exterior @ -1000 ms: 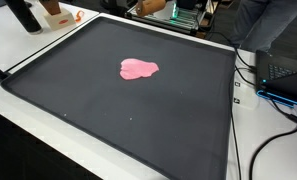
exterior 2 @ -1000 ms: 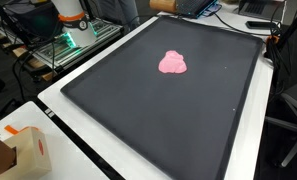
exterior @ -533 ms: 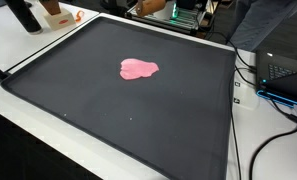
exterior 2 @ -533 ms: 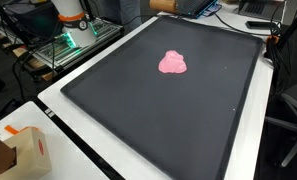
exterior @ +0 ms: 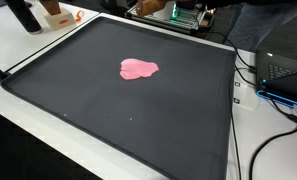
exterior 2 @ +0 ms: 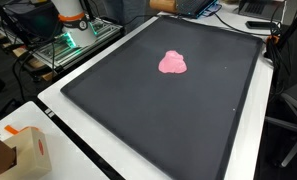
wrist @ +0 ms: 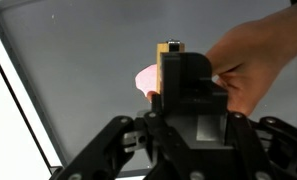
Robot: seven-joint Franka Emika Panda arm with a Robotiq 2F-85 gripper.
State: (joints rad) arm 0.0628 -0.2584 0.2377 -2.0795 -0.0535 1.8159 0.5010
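A flat pink blob (exterior: 139,69) lies on the large black mat (exterior: 108,110), a little toward its far side; it also shows as the pink blob (exterior 2: 173,63). In the wrist view my gripper's black body (wrist: 191,110) fills the lower middle, high above the mat. Its fingers grip a black holder with a wooden part. Just past the holder peeks the edge of the pink blob (wrist: 146,78). A person's bare hand (wrist: 253,65) reaches in from the right, close beside the gripper. In both exterior views the gripper is out of frame.
The mat (exterior 2: 158,110) covers a white table. A small cardboard box (exterior 2: 26,150) sits at one corner. The robot base (exterior 2: 70,18) stands on a rack with green lights. Cables and a laptop (exterior: 283,85) lie off another side, and a dark bottle (exterior: 25,15) stands nearby.
At the far edge of an exterior view a person's dark sleeve has come into view. The pink blob has not moved.
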